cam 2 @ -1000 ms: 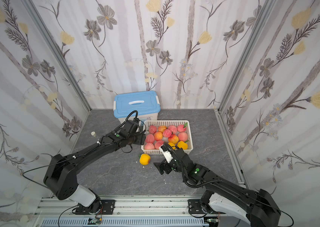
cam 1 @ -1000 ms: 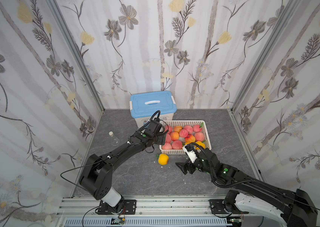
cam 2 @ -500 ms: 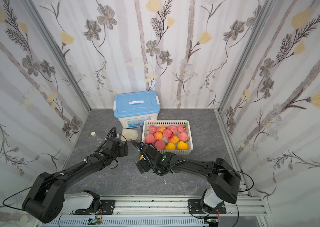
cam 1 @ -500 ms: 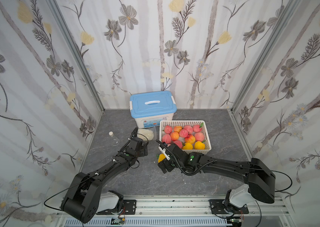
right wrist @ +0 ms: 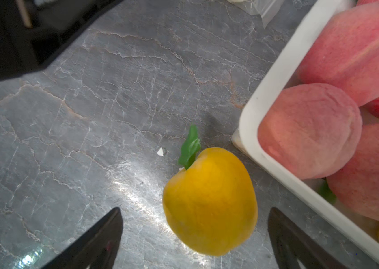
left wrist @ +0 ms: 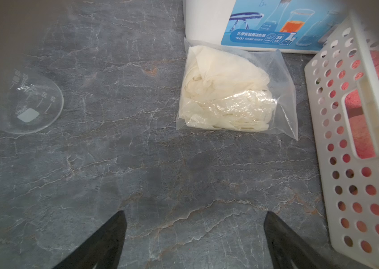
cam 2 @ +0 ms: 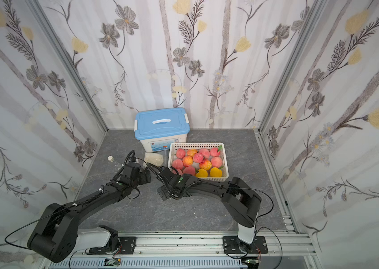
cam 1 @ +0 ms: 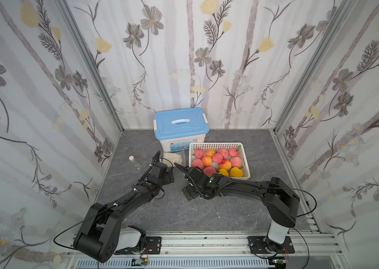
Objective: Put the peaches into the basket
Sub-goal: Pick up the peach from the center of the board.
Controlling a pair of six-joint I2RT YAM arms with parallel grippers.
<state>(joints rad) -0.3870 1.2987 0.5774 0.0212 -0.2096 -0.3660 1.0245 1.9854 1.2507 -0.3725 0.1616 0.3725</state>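
The basket (cam 1: 216, 144) is set on the grey table (cam 1: 184, 216), just in front of the white box with the blue lid (cam 1: 180, 123) and a little to the side of it. Many peaches (cam 1: 217, 157) are packed inside the basket, most of them pink or orange. 2 yellow ones are placed along the near wall.

1 yellow peach with a green leaf (right wrist: 209, 202) is left outside on the table, just beside a corner of the basket. In both top views it is hidden under the right arm.

The right gripper (right wrist: 195, 209) is held over this peach. Its jaws are spread wide and the peach is seen between them, but it is not squeezed and no finger is seen touching it.

The left gripper (left wrist: 194, 212) is spread wide too. Nothing is gripped by it, and only bare table is seen between its fingers. It is pointed toward a see-through bag of whitish stuff (left wrist: 228, 93), which is laid against the box and near the basket wall. A small glass flask (left wrist: 30, 102) is seen well apart from the bag, on the side away from the basket.
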